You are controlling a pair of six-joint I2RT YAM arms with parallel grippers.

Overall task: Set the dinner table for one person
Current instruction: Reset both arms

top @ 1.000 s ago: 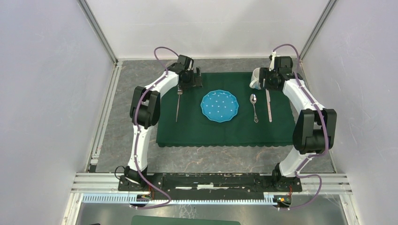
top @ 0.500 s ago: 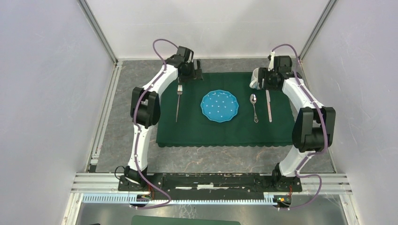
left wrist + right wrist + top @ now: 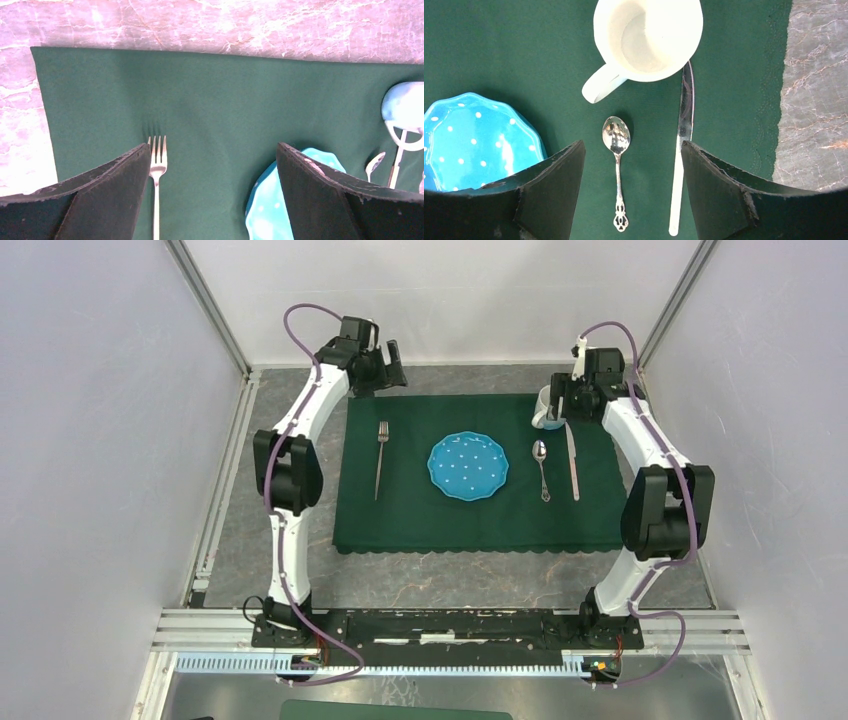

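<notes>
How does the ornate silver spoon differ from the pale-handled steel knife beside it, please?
The ornate silver spoon is shorter, all metal; the pale-handled steel knife is longer. The knife's tip reaches the white mug; the spoon stops short. Both lie parallel on the green cloth.

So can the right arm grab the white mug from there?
Probably yes. The right gripper hangs open just over the mug, with nothing between them. The knife lies close beside it, though.
</notes>
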